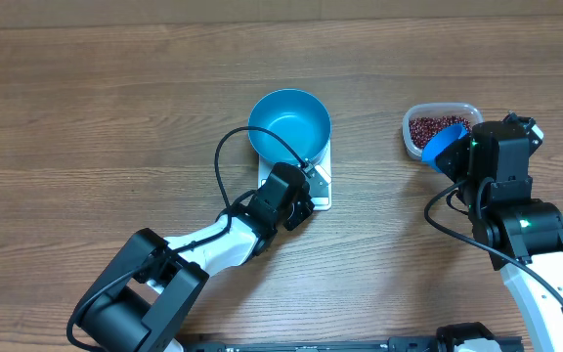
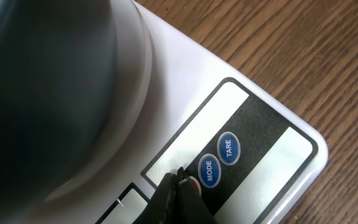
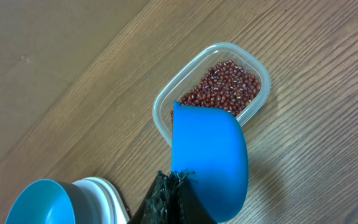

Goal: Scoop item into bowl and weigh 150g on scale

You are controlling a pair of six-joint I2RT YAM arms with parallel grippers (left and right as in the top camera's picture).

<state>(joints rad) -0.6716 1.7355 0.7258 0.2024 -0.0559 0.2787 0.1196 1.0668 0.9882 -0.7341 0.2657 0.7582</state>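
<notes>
Beans lie in the tub; the bowl sits empty on the scale. Left gripper, closed, should press the red button lightly, without pushing the scale; right gripper grips the scoop.

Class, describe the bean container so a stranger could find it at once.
Find the white scale carrying the teal bowl mid-table, then look right. The tub there is clear and rectangular, and alone holds red-brown beans.

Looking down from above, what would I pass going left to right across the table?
The left arm → blue bowl → clear tub of beans → right arm. The scale and scoop overlap these, so omitted.
</notes>
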